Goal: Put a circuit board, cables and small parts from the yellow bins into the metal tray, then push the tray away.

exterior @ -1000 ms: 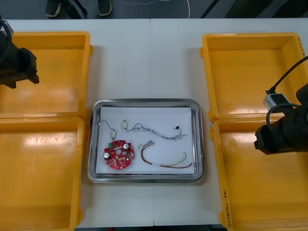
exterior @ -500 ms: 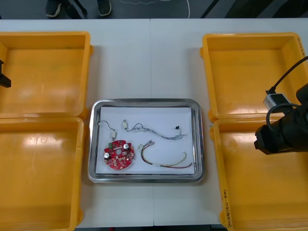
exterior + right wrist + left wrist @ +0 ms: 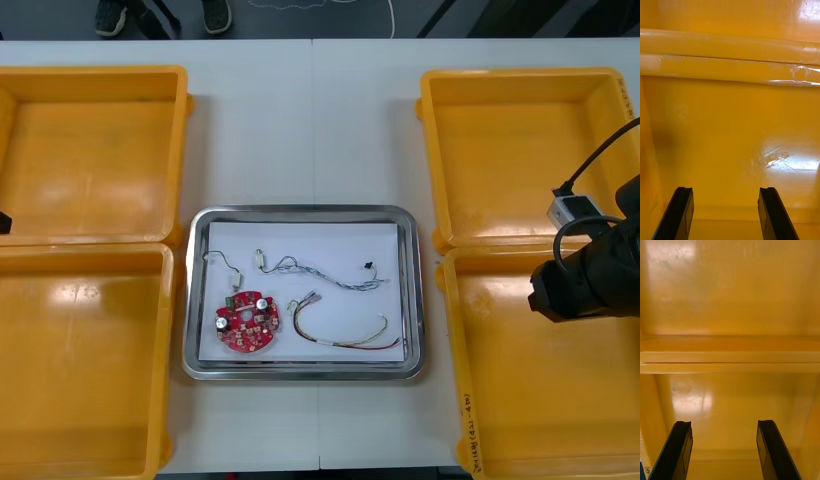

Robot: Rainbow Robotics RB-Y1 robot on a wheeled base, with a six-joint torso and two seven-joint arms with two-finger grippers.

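Right hand [image 3: 725,219]: fingers [image 3: 680,213] stand wide apart with nothing between them. It hangs over a bare bin floor. Past the fingertips, the rims of two bins lie side by side and touching. In the front view the right arm [image 3: 590,272] is a dark mass over the far end of the near right bin [image 3: 540,400], beside its seam with the far right bin [image 3: 520,150].

Left hand [image 3: 724,455]: fingers [image 3: 679,450] are also wide apart and grip nothing. Bare bin floor lies below, then two touching rims, then more bare floor beyond. In the front view a dark sliver of the left arm [image 3: 3,222] shows at the desk's left side, by the seam between the far left bin [image 3: 95,150] and the near left bin [image 3: 80,360].

Metal tray [image 3: 302,372]: sits on the desk [image 3: 310,120] between the two pairs of bins, white inside, well apart from both hands.

- Circuit board [image 3: 248,322], round and red, lies flat in the tray's near left corner.
- Black cable [image 3: 222,262] is thin and lies just beyond the board, by the tray's left wall.
- Blue and white cable [image 3: 320,270], twisted, runs across the tray's middle.
- Red and yellow cable [image 3: 340,335] curves through the near right part, just beside the board.

All four bins look bare.
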